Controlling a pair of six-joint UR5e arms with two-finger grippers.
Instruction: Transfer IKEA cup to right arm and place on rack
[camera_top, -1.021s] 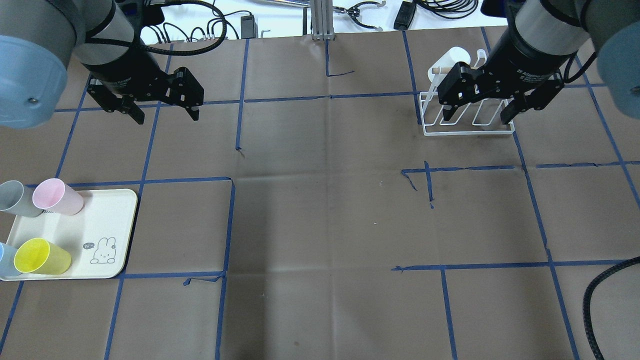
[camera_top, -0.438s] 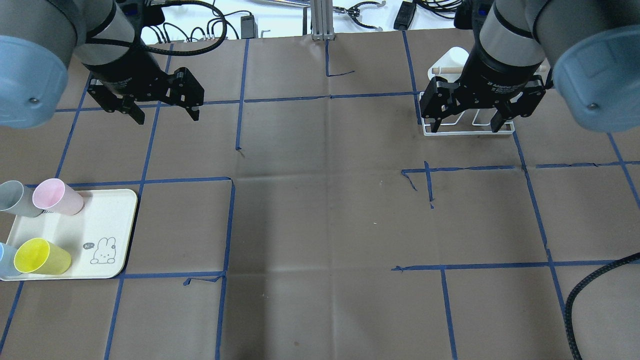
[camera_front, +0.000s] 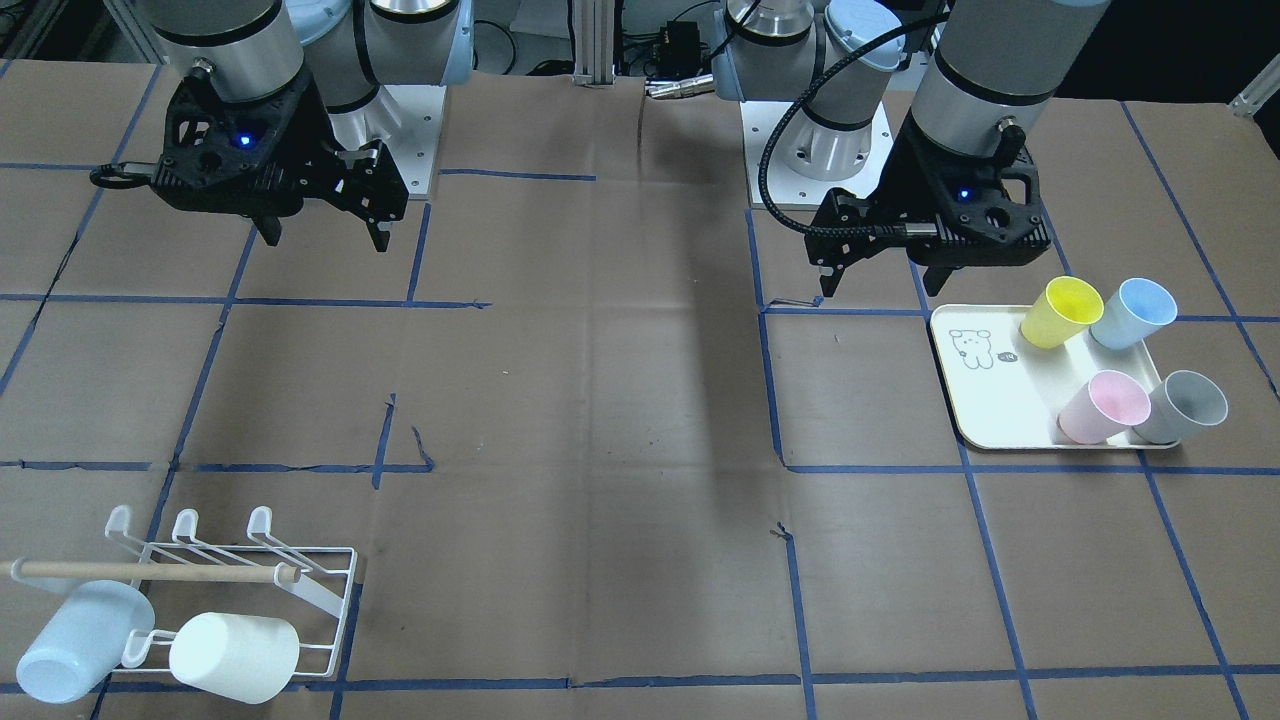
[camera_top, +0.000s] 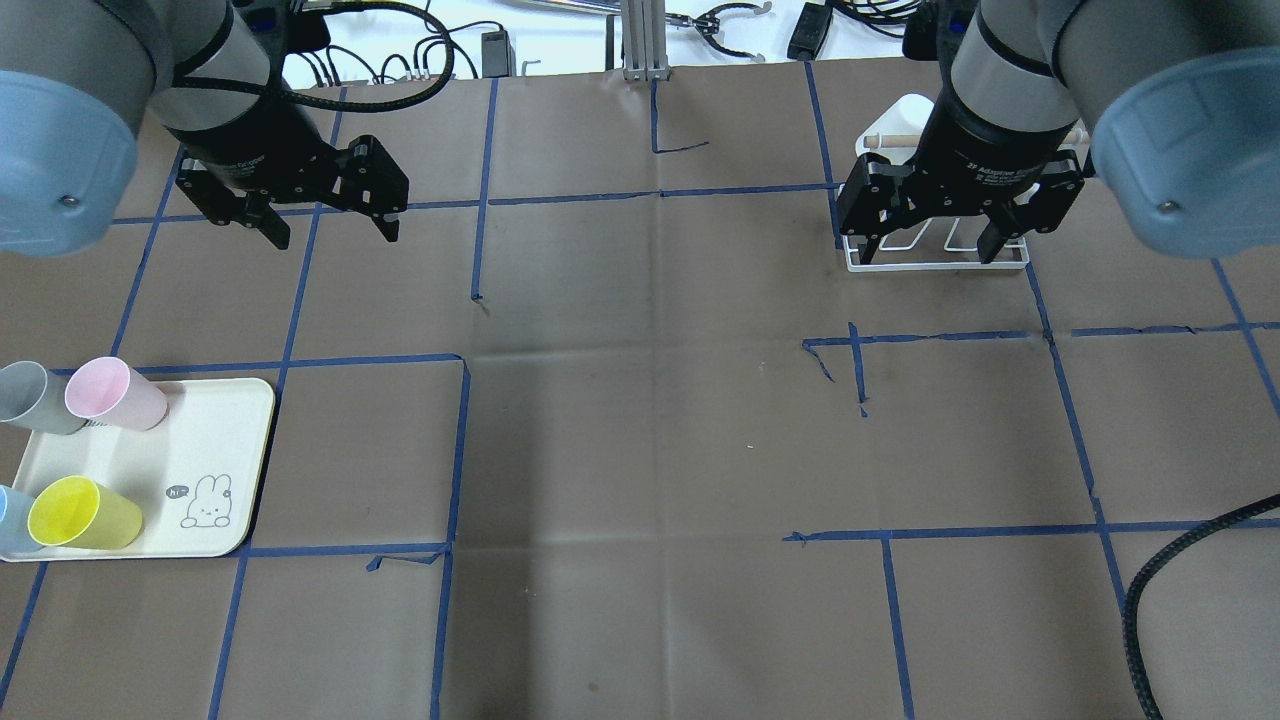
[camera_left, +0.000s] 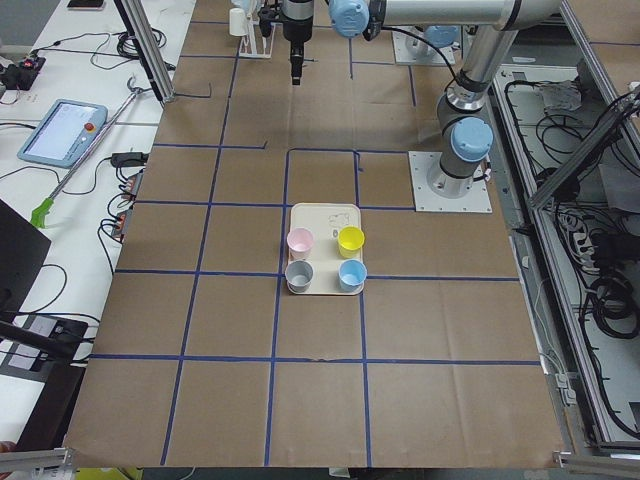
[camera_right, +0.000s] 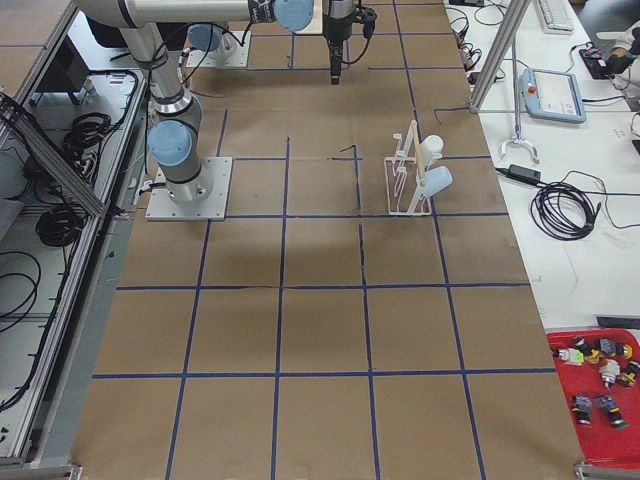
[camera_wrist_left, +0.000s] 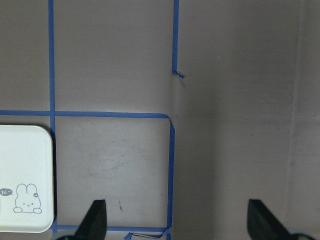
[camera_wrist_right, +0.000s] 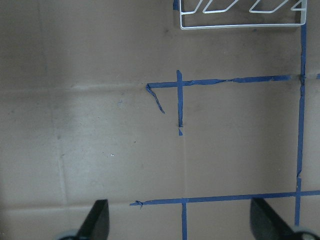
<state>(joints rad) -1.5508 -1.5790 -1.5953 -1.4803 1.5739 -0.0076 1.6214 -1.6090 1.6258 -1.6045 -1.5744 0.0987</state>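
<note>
Several cups stand on the cream tray (camera_top: 205, 430): pink (camera_top: 115, 393), yellow (camera_top: 82, 512), grey (camera_top: 35, 397) and light blue (camera_front: 1133, 312). My left gripper (camera_top: 330, 232) is open and empty, in the air to the right of the tray; its fingertips (camera_wrist_left: 95, 220) show over bare table beside the tray's corner (camera_wrist_left: 25, 170). My right gripper (camera_top: 928, 252) is open and empty, in the air short of the white wire rack (camera_top: 935, 267). The rack (camera_front: 250, 560) holds a white cup (camera_front: 235, 655) and a light-blue cup (camera_front: 75, 640), both lying on prongs. The rack's base (camera_wrist_right: 240, 22) shows at the top of the right wrist view.
Brown paper with blue tape lines covers the table (camera_top: 640, 420). Cables and an aluminium post (camera_top: 640, 40) lie at the far edge. A thick black cable (camera_top: 1170, 580) hangs at the near right. The rack's wooden handle (camera_front: 150, 572) sticks out sideways.
My right gripper has swung left, turning to sit more square; it stays open. The left arm and the cups have not moved.
</note>
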